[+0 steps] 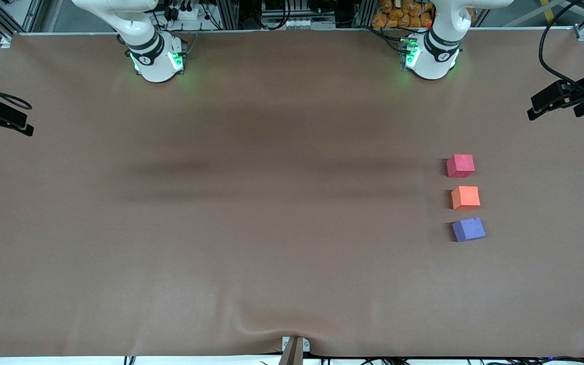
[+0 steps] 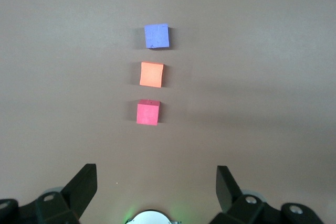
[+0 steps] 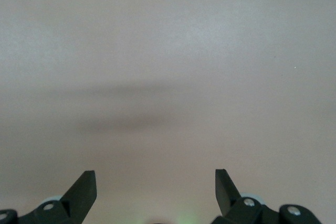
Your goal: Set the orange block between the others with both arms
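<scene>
The orange block (image 1: 465,197) lay on the brown table (image 1: 251,213) toward the left arm's end, in a short row with the two others: the red-pink cube (image 1: 460,166) was farther from the front camera and the purple-blue cube (image 1: 468,229) nearer to it, each set just apart from the orange one with bare table showing between. Nothing touched any of the three. In the left wrist view the same row appeared, the orange block (image 2: 151,74) in the middle, with the red-pink cube (image 2: 148,113) closest to the left gripper (image 2: 156,182), whose fingers (image 2: 84,184) stood spread wide and empty, raised over the table short of the row. The right gripper (image 3: 156,182) hung likewise with its fingers (image 3: 83,188) spread wide and holding nothing, over bare table well apart from the blocks.
</scene>
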`<state>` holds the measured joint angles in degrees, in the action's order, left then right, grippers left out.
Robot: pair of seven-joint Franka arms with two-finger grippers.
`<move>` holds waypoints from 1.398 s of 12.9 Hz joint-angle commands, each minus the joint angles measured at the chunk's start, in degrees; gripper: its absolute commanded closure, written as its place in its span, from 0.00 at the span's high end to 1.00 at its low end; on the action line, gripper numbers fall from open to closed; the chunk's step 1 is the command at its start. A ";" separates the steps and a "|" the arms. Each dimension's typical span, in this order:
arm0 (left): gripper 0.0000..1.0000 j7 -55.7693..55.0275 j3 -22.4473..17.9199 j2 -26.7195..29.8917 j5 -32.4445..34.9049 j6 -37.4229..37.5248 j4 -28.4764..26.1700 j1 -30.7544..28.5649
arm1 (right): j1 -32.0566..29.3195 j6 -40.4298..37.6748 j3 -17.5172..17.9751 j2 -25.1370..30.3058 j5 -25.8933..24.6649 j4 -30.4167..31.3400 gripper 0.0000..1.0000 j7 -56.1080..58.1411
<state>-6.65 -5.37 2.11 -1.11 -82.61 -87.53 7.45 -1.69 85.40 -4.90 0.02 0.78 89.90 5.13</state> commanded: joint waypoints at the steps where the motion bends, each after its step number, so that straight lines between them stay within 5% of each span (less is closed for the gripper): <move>1: 1.00 0.58 0.01 -0.44 -0.12 0.35 1.14 -0.33 | -0.60 0.38 0.16 0.07 0.45 0.18 1.00 0.76; 18: 1.00 -0.30 0.10 -1.32 -0.12 0.26 1.05 -0.15 | -1.12 0.38 0.24 0.16 0.45 -0.17 1.00 0.76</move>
<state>-6.70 -5.37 0.99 -1.11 -82.64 -87.36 7.46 -2.04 85.56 -4.97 -0.03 0.78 89.90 5.13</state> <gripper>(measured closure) 0.000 0.000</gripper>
